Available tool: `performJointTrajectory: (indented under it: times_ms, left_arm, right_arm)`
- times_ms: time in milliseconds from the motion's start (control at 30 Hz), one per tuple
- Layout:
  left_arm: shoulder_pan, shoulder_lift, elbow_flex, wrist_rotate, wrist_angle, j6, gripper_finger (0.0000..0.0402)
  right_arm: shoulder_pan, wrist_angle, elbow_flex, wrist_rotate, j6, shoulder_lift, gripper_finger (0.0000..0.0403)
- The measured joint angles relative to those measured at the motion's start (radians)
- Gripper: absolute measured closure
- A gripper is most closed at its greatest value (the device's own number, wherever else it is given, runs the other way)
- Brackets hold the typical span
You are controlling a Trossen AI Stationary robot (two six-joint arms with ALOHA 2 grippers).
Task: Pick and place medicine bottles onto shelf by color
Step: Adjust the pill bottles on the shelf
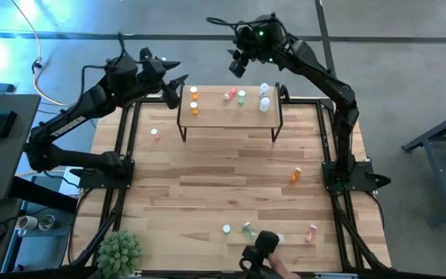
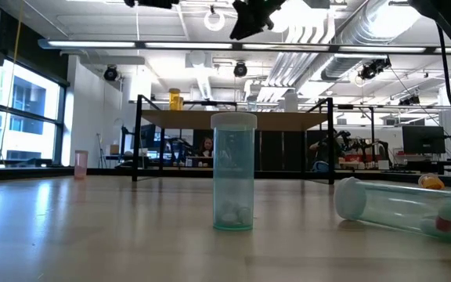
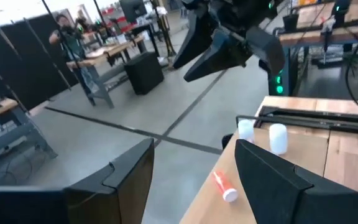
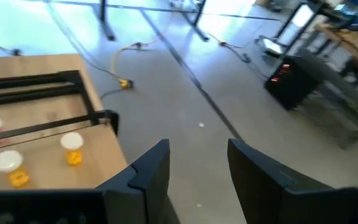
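The shelf [image 1: 229,111] carried two orange, a pink, a green and two white bottles. An orange bottle [image 1: 295,176] lay tipped on the table in front of the shelf, towards the right arm's base. The right gripper [image 1: 238,62] hung beyond the shelf's far edge, jaws apart and empty. The left gripper [image 1: 178,85], off the shelf's left end, gaped wider, also empty.

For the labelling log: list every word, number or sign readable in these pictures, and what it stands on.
No text can be read in any view.
Medicine bottles on the shelf: no label can be made out.
Upright clear bottle in the low view: no print shows.
Lying clear bottle beside it: no print shows.
Room monitors and equipment: too blurred to read.
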Motion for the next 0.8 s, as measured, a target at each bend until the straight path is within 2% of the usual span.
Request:
performJointTrajectory:
  times_ms: [100,367,600,800]
  left_arm:
    - [0.018,0.050,0.046,0.048,-0.038,-0.027,0.0188]
    - [0.048,0.124,0.064,0.089,-0.129,-0.105,0.0188]
    - [0.059,0.110,0.064,0.090,-0.281,-0.153,0.0188]
    - [0.059,0.050,0.064,0.088,-0.325,-0.158,0.0188]
  right_arm:
    - [-0.025,-0.003,0.000,-0.069,0.013,0.000,0.0249]
    - [-0.122,-0.046,0.000,-0.109,0.165,0.047,0.0249]
    - [-0.174,-0.141,0.000,-0.168,0.231,0.124,0.0249]
    - [-0.190,-0.189,0.000,-0.199,0.250,0.168,0.0249]
